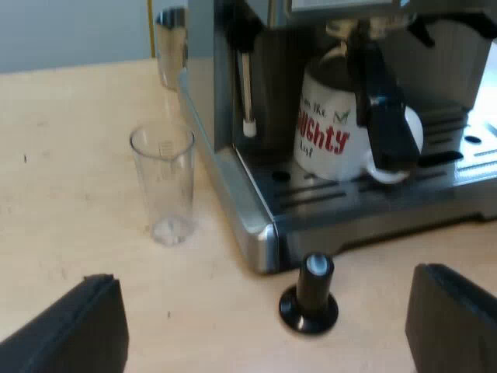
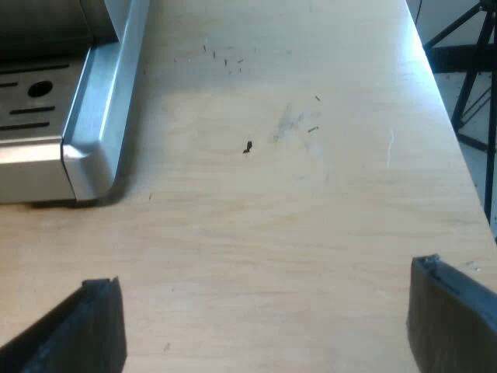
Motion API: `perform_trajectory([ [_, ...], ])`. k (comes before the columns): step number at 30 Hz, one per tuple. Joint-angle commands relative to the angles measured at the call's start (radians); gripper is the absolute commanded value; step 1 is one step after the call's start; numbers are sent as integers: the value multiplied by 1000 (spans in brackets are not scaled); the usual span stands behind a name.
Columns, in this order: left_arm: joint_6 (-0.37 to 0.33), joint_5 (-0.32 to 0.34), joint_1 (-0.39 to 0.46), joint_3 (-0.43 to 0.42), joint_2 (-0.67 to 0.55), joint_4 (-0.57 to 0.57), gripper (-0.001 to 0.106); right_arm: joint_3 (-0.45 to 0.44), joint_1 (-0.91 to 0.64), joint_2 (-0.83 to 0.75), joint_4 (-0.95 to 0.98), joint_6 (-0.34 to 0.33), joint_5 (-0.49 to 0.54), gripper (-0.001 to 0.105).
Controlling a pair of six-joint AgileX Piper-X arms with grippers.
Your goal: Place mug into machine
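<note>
Left gripper [image 1: 264, 330] gapes wide and empty above the pale wood table [image 1: 62, 194]. Just ahead stands a black-knobbed tamper [image 1: 309, 295]. Beyond it are a clear glass [image 1: 163, 183] and the steel machine [image 1: 248, 210]. The white mug [image 1: 330, 132] sits on the machine's slotted tray [image 1: 311, 194], behind a dark handle [image 1: 384, 109]. Right gripper [image 2: 264, 326] is equally wide and empty, near the machine's rounded corner.

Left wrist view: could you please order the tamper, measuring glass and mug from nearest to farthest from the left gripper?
1. Tamper, on the table at the machine's front.
2. Measuring glass, on the table beside the machine.
3. Mug, on the machine's tray.
</note>
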Motion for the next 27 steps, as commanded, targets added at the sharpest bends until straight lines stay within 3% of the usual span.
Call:
perform_trajectory([
  [1, 31, 4, 1, -1, -42, 62, 79, 3, -3, -46, -8, -3, -8, 77],
  [14, 52, 4, 1, -1, -42, 63, 79, 20, -3, -47, -15, -3, -21, 77],
  [27, 59, 4, 1, 37, -42, -9, 79, 20, -3, -47, -15, -3, -21, 77],
])
